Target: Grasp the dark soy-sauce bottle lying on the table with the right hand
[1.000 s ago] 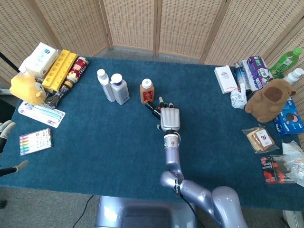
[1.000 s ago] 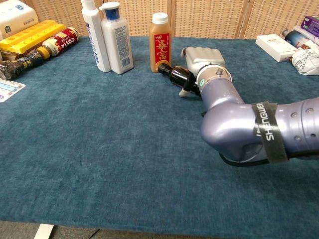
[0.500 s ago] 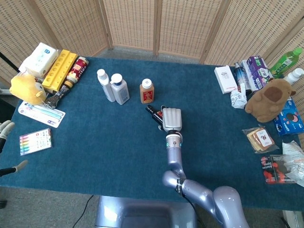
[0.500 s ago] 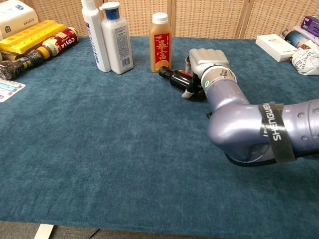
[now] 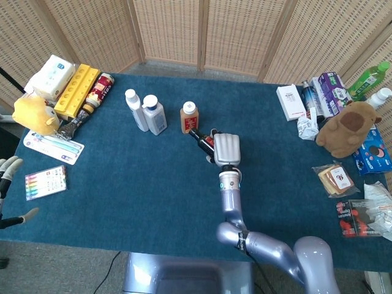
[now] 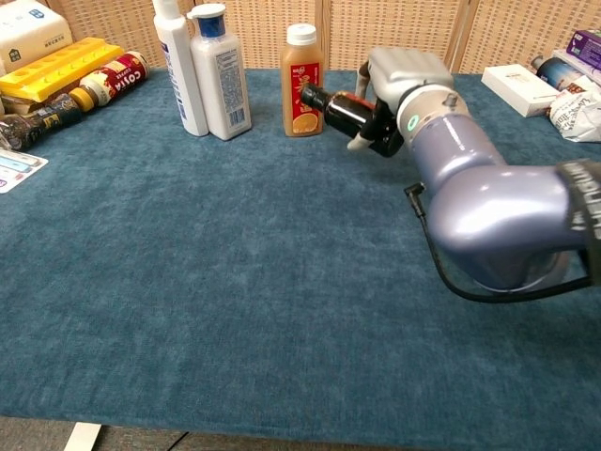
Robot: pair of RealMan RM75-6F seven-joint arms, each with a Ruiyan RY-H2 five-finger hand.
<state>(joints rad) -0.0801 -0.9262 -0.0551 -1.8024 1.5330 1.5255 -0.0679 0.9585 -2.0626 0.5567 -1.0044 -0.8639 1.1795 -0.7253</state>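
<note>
Right hand [image 6: 399,89] clenched around the dark soy-sauce bottle [image 6: 343,108], thumb visible under the bottle's body in the chest view. Bottle held roughly level, cap pointing left toward the orange juice bottle [image 6: 301,68], apparently clear of the blue tabletop [image 6: 235,282] though contact underneath hard to rule out. Seen from the head view, bottle neck [image 5: 201,138] poking out left of the hand [image 5: 225,149], just beside the juice bottle. 2 white bottles [image 5: 147,111] standing further left, well apart from the grasp.

Grasp step looking complete; lift apparently under way. Next move likely calling for a steady hold and a path avoiding the juice bottle beside the cap.

Left hand [image 5: 7,168] at the far-left edge of the head view, off the tabletop, fingers apart, holding nothing.
</note>
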